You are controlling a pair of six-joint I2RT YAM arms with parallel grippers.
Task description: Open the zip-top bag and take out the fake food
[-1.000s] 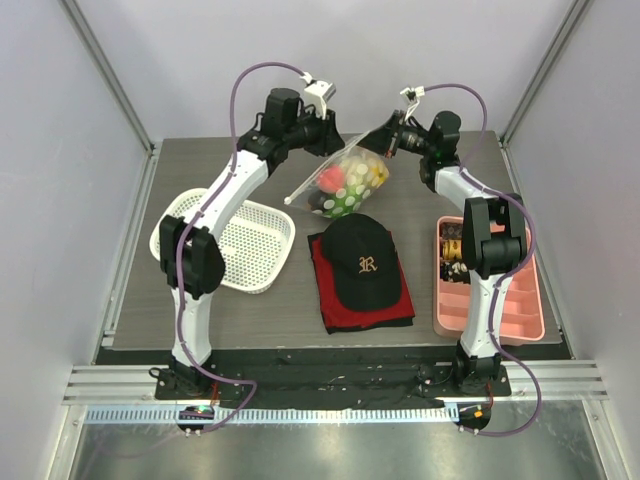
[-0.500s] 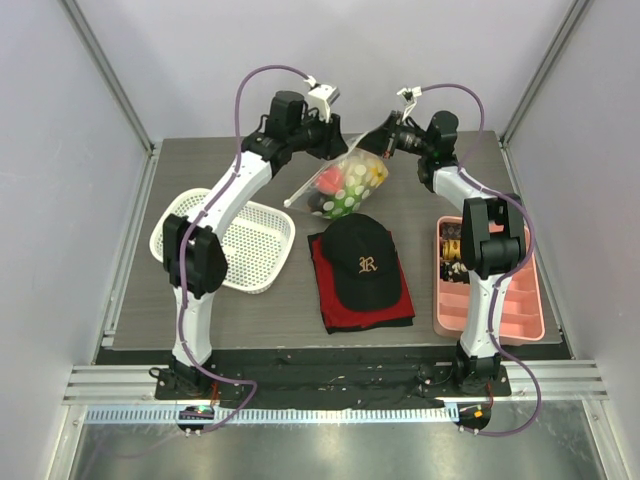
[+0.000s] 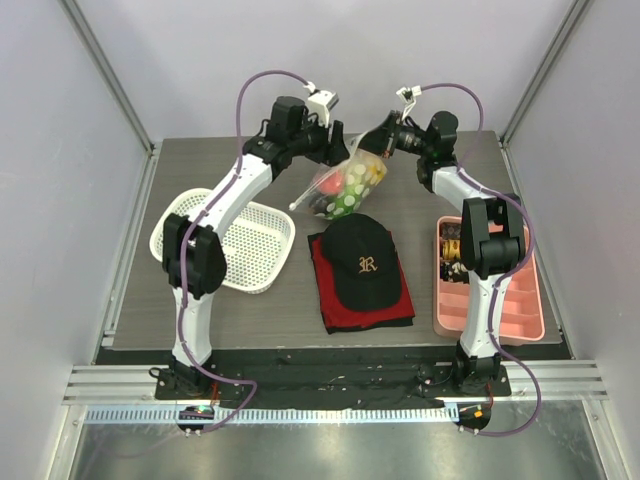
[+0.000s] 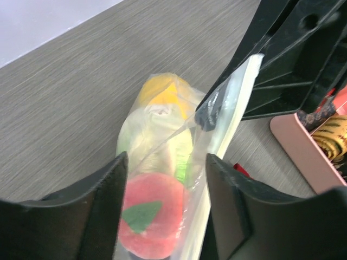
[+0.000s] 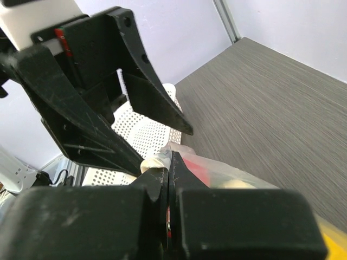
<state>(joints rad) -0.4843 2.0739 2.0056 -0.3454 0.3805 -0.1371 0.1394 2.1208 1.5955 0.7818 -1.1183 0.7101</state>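
Polka-dot zip-top bag (image 3: 345, 188) at the far side of the table (image 3: 200, 170), top edge clenched in the right gripper (image 3: 380, 140), left gripper (image 3: 338, 142) released, fingers (image 4: 103, 216) spread either side of the bag, peach (image 4: 152, 214), leafy green (image 4: 162, 135) and citrus (image 4: 160, 92) inside.

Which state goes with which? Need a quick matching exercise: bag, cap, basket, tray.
Things:
1. zip-top bag
2. black cap
3. mesh basket
4. compartment tray

States:
A. lying on the red cloth
B. pink, right of the cap
C. pinched by the right gripper
D. white, left of the cap

Pairs: 1-C, 2-A, 3-D, 4-B
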